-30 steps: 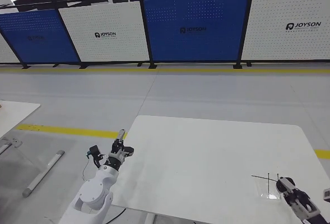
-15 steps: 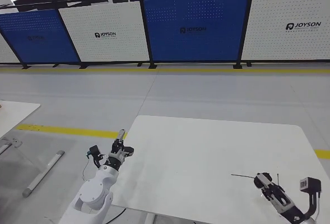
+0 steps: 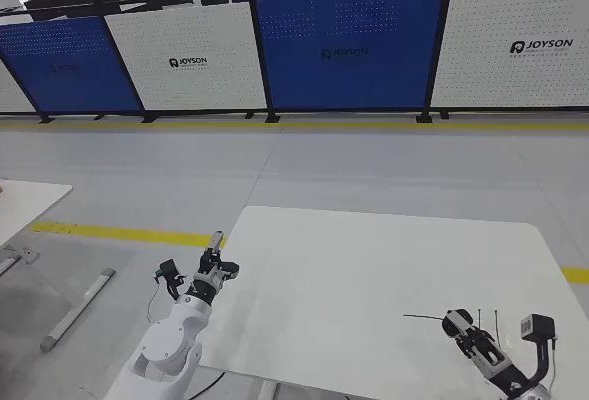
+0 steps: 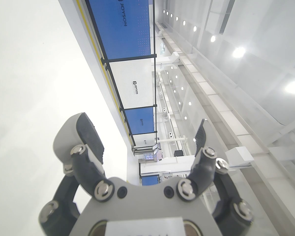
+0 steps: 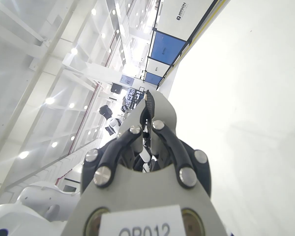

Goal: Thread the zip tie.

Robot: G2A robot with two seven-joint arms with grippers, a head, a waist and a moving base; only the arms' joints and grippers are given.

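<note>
A thin black zip tie (image 3: pixel 422 318) sticks out sideways from my right gripper (image 3: pixel 448 320), well above the white table (image 3: pixel 374 270) near its front right corner. In the right wrist view the right gripper (image 5: pixel 147 99) has its dark pads pressed together; the tie itself cannot be made out there. My left gripper (image 3: pixel 214 242) stays at the table's left edge, far from the tie. In the left wrist view the left gripper (image 4: pixel 145 133) stands open with nothing between its fingers (image 4: pixel 89 136).
Two short thin dark strips (image 3: pixel 479 318) (image 3: pixel 496 318) lie on the table just right of the right gripper. A second white table (image 3: pixel 14 205) stands at the far left across bare floor. Blue and white panels (image 3: pixel 344 50) line the back.
The right arm has moved left along the table's front edge, carrying the zip tie with it. The left arm has not moved.
</note>
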